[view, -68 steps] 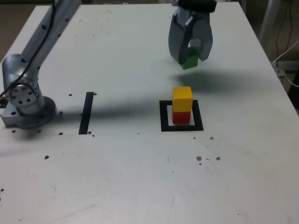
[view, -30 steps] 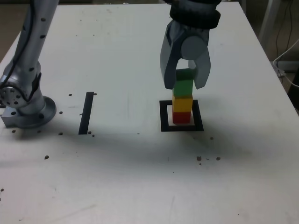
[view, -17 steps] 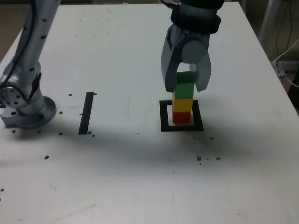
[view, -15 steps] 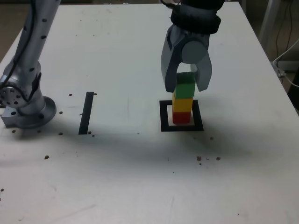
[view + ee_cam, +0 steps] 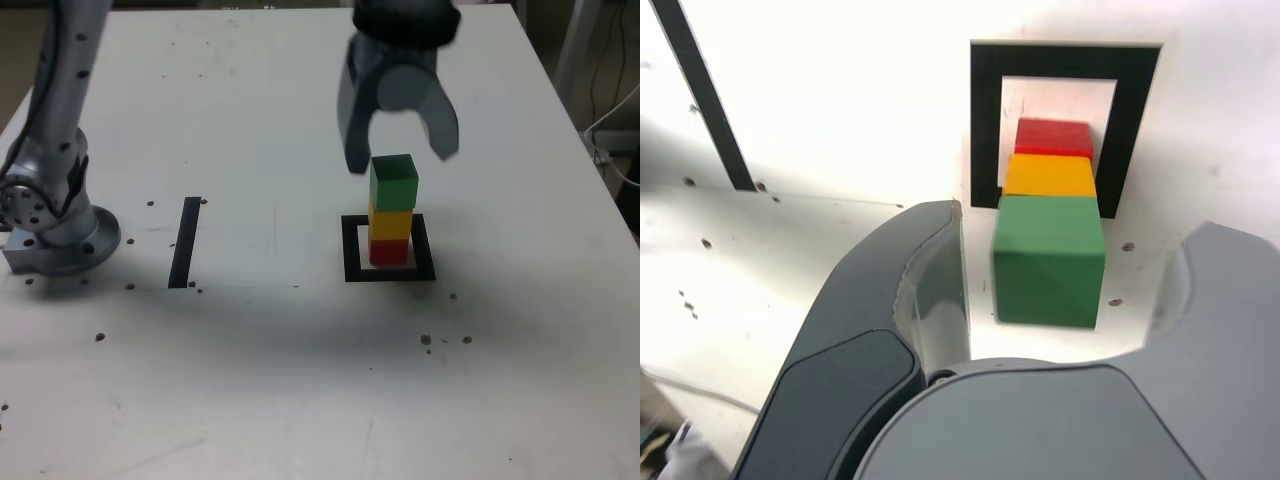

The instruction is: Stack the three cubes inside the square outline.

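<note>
Green cube (image 5: 394,184) atop yellow (image 5: 390,224) & red (image 5: 388,251), gripper (image 5: 402,161) open

The cubes (image 5: 1049,262) look smooth and matt; the fingers (image 5: 1065,290) seem matt plastic, the pale tabletop (image 5: 270,380) smooth, faintly glossy.

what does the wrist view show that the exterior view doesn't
Only the wrist view shows a thin cable at the tabletop's edge, near the black strip's side of the scene.

Only the exterior view shows the arm's round base.

Both show the open gripper, clear of the green cube, which sits on the yellow cube, itself on the red cube, plus the black square outline and the straight black strip.
</note>
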